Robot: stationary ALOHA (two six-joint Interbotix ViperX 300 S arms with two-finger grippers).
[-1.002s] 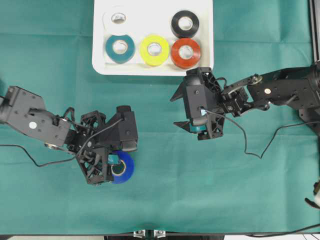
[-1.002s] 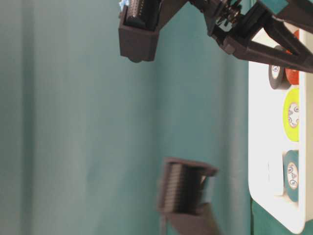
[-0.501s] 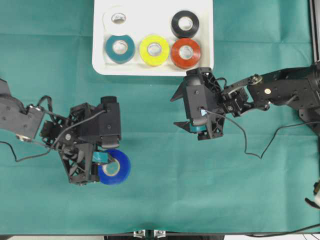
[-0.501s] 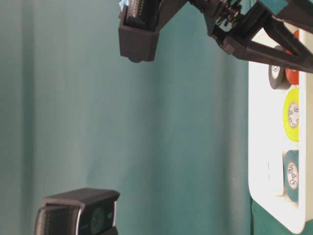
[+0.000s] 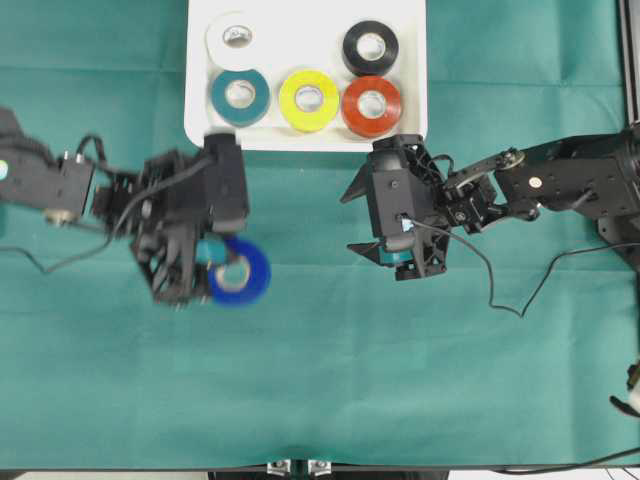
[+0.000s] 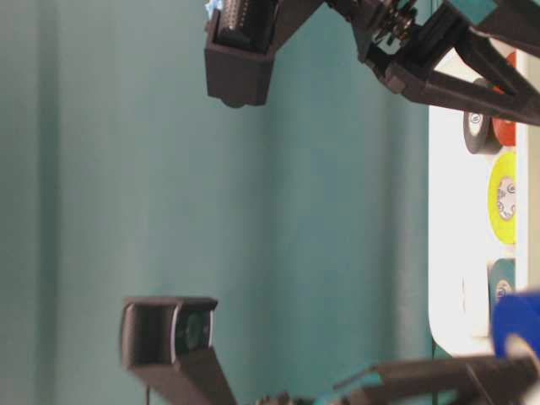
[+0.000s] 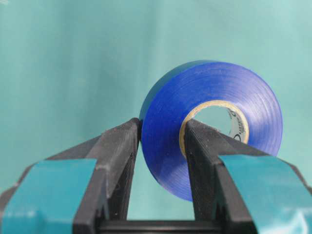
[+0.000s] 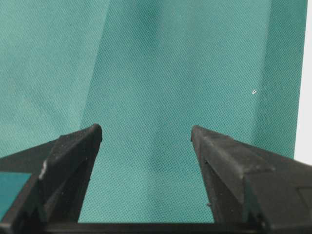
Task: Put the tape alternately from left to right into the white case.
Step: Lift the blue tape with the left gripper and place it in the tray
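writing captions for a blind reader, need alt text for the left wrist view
The left hand grips the blue tape roll, one finger outside the ring and the other through its pale core, above the plain green cloth.

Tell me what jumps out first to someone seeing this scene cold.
The blue roll, pinched through its core by the left hand, hangs above the green cloth just below the white case. Five coloured rolls already lie in that case. The right hand waits open and empty.

Open slot in the white case (image 5: 412, 98) between white roll (image 5: 234, 37) and black roll (image 5: 369, 45); bare green tabletop (image 5: 330, 350) between left hand (image 5: 212, 265) and right hand (image 5: 378, 225).
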